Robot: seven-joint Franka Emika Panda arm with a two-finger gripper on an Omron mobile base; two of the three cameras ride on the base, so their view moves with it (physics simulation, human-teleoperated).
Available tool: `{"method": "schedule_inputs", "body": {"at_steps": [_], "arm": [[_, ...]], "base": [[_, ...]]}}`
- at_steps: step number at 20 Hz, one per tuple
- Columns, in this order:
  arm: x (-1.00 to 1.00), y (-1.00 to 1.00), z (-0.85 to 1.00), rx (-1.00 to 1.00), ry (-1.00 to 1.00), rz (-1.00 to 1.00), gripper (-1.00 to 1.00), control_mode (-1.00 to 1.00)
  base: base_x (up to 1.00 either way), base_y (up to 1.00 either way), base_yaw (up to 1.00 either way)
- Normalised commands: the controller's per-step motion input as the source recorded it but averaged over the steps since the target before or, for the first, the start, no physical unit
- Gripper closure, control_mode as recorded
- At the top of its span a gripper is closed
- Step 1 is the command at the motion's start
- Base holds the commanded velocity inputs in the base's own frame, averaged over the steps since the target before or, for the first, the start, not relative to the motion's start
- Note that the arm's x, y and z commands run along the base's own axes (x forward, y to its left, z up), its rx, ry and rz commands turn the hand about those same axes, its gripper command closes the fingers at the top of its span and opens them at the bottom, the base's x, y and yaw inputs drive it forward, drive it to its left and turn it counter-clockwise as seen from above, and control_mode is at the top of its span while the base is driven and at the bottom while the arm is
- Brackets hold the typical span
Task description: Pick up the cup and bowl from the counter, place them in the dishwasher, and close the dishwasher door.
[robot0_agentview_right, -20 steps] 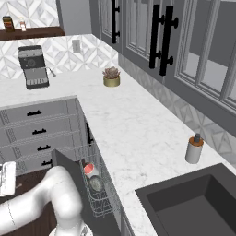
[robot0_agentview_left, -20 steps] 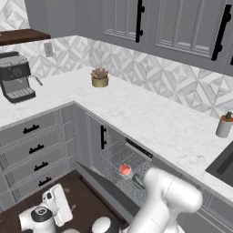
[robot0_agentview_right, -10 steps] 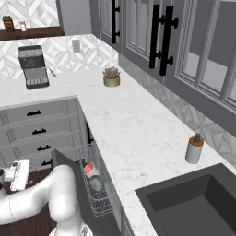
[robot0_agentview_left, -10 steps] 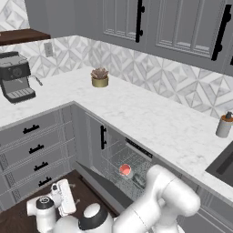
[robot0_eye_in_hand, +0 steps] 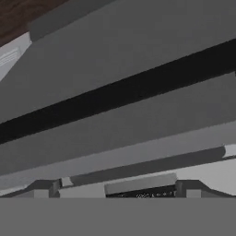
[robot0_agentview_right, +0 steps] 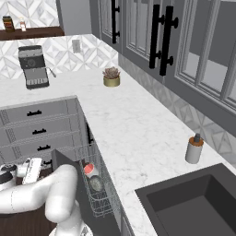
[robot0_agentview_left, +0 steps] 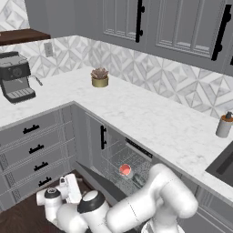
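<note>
The counter (robot0_agentview_left: pixel 150 120) looks like smooth veined marble, the dishwasher (robot0_agentview_left: pixel 129 166) rack silvery wire, the floor (robot0_agentview_left: pixel 22 218) dark wood.

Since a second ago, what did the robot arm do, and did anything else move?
The arm swung down low beside the open dishwasher door, carrying the gripper toward the door's outer edge. Its jaws stayed wide open, holding nothing. The cup and bowl stayed in the dishwasher rack, and the door stayed down. The plant pot and coffee machine on the counter did not move.

1 cup (robot0_agentview_left: pixel 125 170), 1 bowl (robot0_agentview_right: pixel 96 184), 1 plant pot (robot0_agentview_left: pixel 99 78), 1 pump bottle (robot0_agentview_right: pixel 194 148).
</note>
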Motion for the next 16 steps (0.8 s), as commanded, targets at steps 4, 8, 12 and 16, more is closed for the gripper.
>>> {"method": "schedule_inputs", "body": {"at_steps": [4, 8, 12, 16], "arm": [[0.13, -0.08, -0.87, -0.33, 0.0, -0.07, -1.0, -1.0], [0.15, -0.05, -0.84, -0.32, 0.0, -0.06, -1.0, -1.0], [0.12, -0.01, -0.81, -0.28, 0.0, -0.01, -1.0, -1.0], [0.0, 0.04, -0.87, -0.22, 0.0, 0.0, -1.0, -1.0]], "base": [[0.0, 0.0, 0.0], [0.0, 0.0, 0.0], [0.0, 0.0, 0.0], [0.0, 0.0, 0.0]]}}
